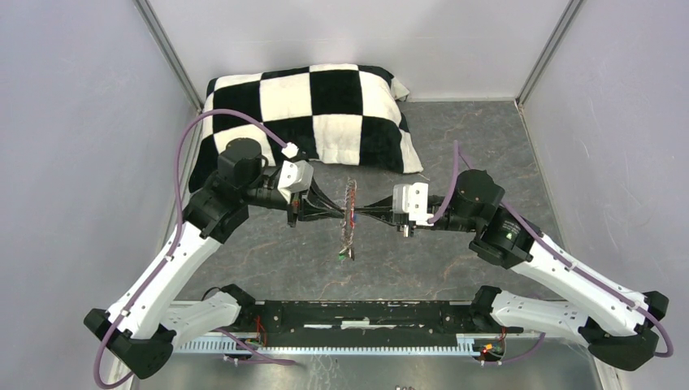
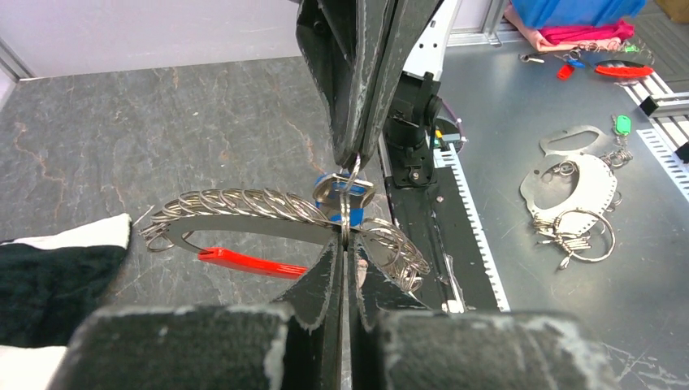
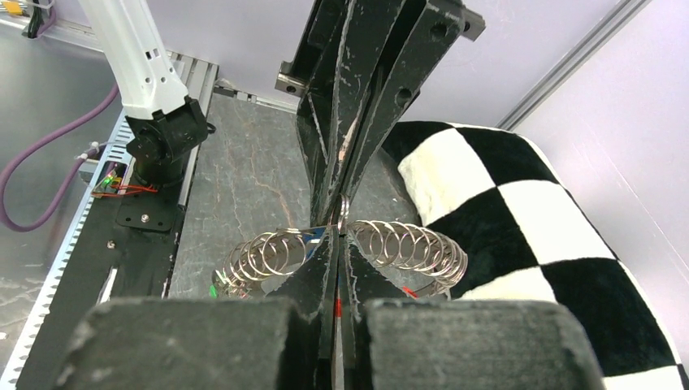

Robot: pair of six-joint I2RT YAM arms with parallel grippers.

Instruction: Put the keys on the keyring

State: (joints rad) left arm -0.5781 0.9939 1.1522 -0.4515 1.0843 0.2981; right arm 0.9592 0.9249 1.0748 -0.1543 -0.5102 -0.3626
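The keyring hangs in mid-air between my two arms: a curved metal strip carrying several wire loops. My left gripper comes in from the left and my right gripper from the right. Both are shut tip to tip on the same upright loop at the keyring's middle. The blue key sits right at that pinch. A red key hangs under the strip. A green key dangles at the lower end.
A black-and-white checkered cushion lies at the back of the grey table. Grey walls stand on both sides. Beyond the arm bases, spare rings and other keys lie on a metal bench.
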